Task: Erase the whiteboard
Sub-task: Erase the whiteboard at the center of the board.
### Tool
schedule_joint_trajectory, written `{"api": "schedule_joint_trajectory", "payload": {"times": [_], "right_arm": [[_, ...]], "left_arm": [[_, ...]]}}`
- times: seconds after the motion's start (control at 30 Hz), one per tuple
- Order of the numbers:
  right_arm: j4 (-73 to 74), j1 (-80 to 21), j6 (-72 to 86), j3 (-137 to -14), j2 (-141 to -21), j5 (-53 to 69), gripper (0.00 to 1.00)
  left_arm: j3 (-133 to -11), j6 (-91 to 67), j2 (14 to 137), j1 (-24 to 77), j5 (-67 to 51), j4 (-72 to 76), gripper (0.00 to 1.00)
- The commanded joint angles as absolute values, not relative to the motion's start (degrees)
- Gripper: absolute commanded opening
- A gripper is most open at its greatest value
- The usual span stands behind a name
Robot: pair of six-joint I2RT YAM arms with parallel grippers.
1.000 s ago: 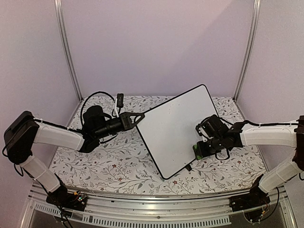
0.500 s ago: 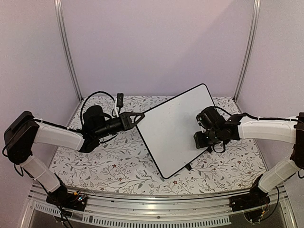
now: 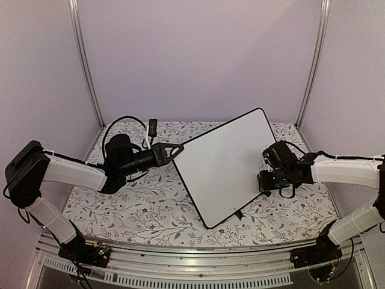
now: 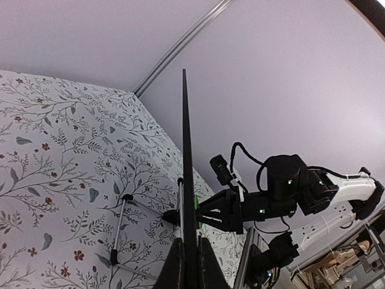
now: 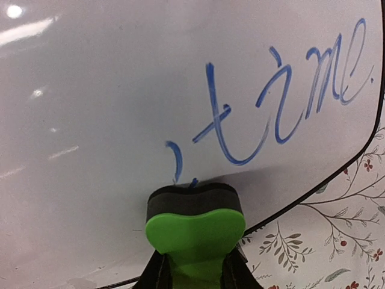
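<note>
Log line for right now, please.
left fingers: shut on whiteboard edge | right fingers: shut on green eraser, felt against whiteboard | blue writing: present | task: unfinished

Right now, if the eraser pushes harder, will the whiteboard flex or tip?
Probably stiff: the whiteboard shows edge-on as a straight line, no bow. Likely light and tippy, being thin and tilted, though the left tool pinching its edge should steady it. Its glossy face looks slick, so the eraser should glide.

2 white arms [image 3: 72, 173], black joints [image 3: 25, 173], cables [image 3: 123, 118].
</note>
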State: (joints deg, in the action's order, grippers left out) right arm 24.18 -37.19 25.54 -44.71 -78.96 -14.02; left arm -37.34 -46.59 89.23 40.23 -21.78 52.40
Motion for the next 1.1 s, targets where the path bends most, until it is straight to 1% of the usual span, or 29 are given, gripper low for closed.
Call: {"api": "schedule_joint_trajectory", "payload": {"times": [0.0, 0.23, 0.4, 0.8, 1.07], "right_arm": [[21.1, -35.9, 26.7, -41.1, -77.3, -9.2, 0.00], [19.3, -35.2, 26.5, -38.2, -76.9, -5.0, 0.00], [16.7, -32.8, 25.5, -38.3, -77.7, -1.6, 0.00], [15.3, -25.3, 19.8, -47.3, -82.0, 4.2, 0.00], [16.2, -24.0, 17.6, -51.8, -82.9, 4.9, 0.00]], "left_arm": [[-35.7, -44.3, 90.5, 42.0, -29.2, 50.4, 0.00], [-35.7, -44.2, 90.4, 42.0, -29.0, 50.4, 0.00], [-35.7, -44.3, 90.4, 42.0, -29.1, 50.3, 0.00], [-35.6, -44.1, 90.2, 42.0, -29.2, 50.3, 0.00], [-35.5, -44.1, 90.3, 42.0, -29.1, 50.3, 0.00]]}}
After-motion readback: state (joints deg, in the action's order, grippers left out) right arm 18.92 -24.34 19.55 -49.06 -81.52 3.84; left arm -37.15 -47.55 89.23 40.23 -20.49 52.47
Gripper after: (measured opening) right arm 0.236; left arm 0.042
